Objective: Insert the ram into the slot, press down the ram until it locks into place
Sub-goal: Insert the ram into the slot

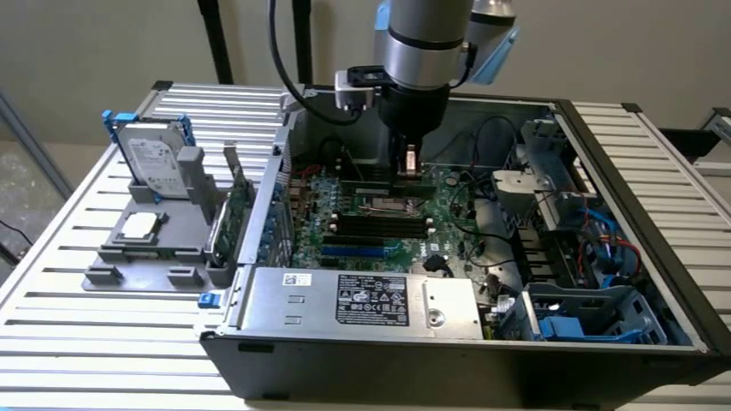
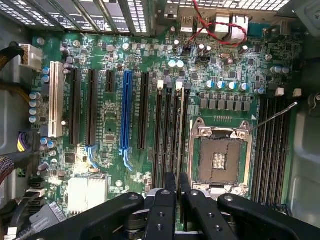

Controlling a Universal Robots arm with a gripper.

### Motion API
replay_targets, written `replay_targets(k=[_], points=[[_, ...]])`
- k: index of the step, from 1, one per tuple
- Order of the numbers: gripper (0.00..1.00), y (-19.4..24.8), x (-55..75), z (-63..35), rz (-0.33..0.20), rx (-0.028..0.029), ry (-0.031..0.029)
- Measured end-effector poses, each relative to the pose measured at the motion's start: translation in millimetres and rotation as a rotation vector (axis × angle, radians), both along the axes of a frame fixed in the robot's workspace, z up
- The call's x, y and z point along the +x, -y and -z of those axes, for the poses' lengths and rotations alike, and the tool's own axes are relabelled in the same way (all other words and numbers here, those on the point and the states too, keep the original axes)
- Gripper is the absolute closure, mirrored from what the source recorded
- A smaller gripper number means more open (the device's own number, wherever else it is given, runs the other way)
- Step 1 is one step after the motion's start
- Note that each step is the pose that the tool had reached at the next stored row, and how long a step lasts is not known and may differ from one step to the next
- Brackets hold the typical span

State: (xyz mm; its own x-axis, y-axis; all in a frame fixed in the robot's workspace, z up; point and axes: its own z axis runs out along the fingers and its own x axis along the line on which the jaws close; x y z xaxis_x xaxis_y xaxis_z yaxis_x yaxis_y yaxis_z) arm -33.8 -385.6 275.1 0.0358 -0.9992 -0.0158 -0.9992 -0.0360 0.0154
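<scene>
The arm reaches down into the open computer case (image 1: pixel 457 364), which stands on the slatted worktop (image 1: pixel 68 342). The fingers (image 2: pixel 167 202) are closed to a narrow gap and grip the ram (image 2: pixel 178 130) by its top edge. The ram stands on edge, in line with one black slot (image 2: pixel 178 89) of the group just beside the silver processor socket (image 2: pixel 219 160). In the exterior view the ram (image 1: pixel 383 182) is a thin green strip under the fingers (image 1: pixel 409 163), on the near side of the processor socket (image 1: pixel 383 204). I cannot tell whether it is seated or locked.
</scene>
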Motion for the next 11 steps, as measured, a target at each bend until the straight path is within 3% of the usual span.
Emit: replay_targets(k=[11], points=[[0.86,11.5,1.2,11.6,-0.004,0.0002,0.0023]])
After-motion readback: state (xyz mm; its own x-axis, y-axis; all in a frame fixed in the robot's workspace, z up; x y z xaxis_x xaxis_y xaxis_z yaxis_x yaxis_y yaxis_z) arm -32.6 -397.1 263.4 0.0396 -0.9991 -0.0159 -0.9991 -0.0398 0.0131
